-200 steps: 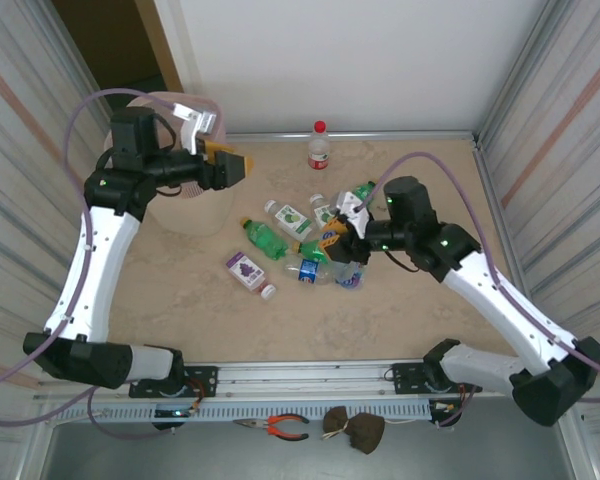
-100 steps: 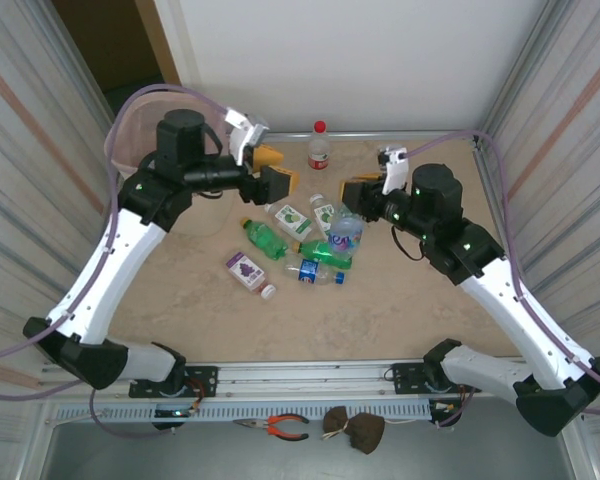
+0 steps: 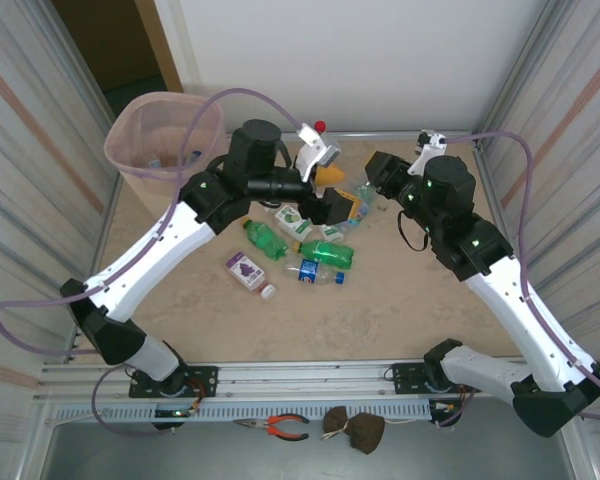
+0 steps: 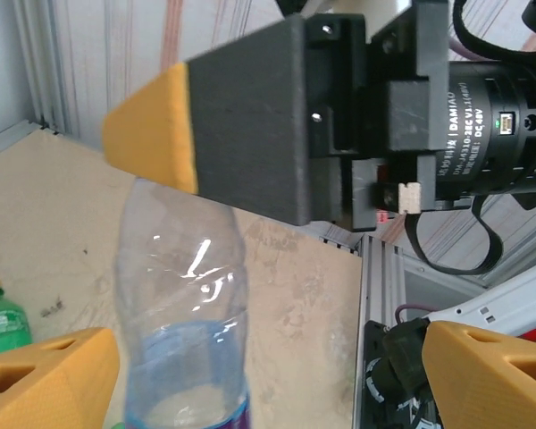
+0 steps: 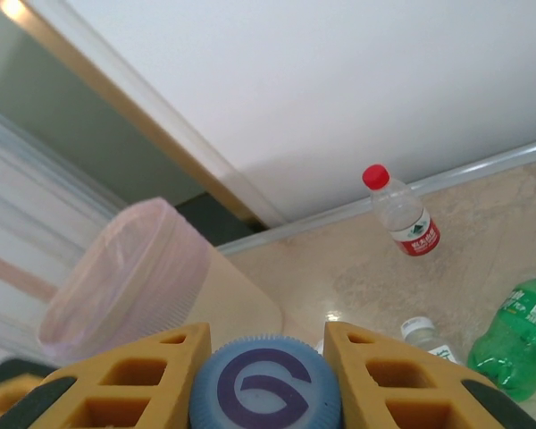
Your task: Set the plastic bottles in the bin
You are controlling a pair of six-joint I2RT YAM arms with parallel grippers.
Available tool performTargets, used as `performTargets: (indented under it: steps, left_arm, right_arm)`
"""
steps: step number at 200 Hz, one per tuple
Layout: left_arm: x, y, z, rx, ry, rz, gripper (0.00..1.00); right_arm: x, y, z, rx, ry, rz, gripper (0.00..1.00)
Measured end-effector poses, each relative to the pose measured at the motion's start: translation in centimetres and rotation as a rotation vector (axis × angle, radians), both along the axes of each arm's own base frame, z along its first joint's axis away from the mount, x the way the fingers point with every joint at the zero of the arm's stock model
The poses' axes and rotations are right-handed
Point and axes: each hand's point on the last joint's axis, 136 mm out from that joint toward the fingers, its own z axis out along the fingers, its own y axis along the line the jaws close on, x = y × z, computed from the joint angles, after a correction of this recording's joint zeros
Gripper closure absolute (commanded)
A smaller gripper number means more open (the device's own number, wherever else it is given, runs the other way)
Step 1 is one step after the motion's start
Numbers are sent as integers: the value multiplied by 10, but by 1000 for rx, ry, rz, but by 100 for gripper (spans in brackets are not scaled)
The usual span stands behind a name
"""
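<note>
Now my right end effector (image 5: 266,380) clamps a clear bottle (image 4: 183,331) near its cap, apparently offering it to my wide-open left end effector (image 4: 268,374), nearer the ten-o'clock bin (image 3: 170,96).

We're looking at the tall translucent pinkish-beige plastic bin (image 5: 116,286), faintly ribbed. The table (image 3: 400,310) is beige, marbled with pale veins. A small clear plastic bottle (image 5: 402,215) has a red cap and a red-and-white label; a small green plastic bottle (image 3: 264,238) wears a yellow cap. On the right hand (image 5: 266,344) the fingers (image 5: 134,384) are orange-yellow, and the blue-capped plastic bottle (image 5: 266,389) shows a purple swirl on its pale, ridged cap.
</note>
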Motion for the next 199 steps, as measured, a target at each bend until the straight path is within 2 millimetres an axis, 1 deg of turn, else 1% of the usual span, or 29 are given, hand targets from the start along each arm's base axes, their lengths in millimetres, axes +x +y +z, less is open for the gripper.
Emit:
performTargets:
  steps: [17,35,66,87,125,155,199]
  left_arm:
    - [3,-7,2,-5,2,5,15]
    - [11,-12,0,-10,13,22,16]
    - [20,-22,-12,-1,50,31,18]
    - [25,-31,-17,5,58,27,19]
    - [33,-44,-13,1,51,16,25]
    - [35,-45,-12,19,56,18,32]
    - [36,-45,-18,64,71,17,33]
  right_arm:
    - [2,-4,0,46,18,-23,100]
    - [4,-7,0,86,34,-32,100]
    - [5,-8,1,131,50,-29,100]
    - [4,-7,2,148,56,-16,100]
    - [2,-1,2,160,65,24,100]
    - [1,0,4,165,62,39,100]
    - [1,1,4,164,63,43,100]
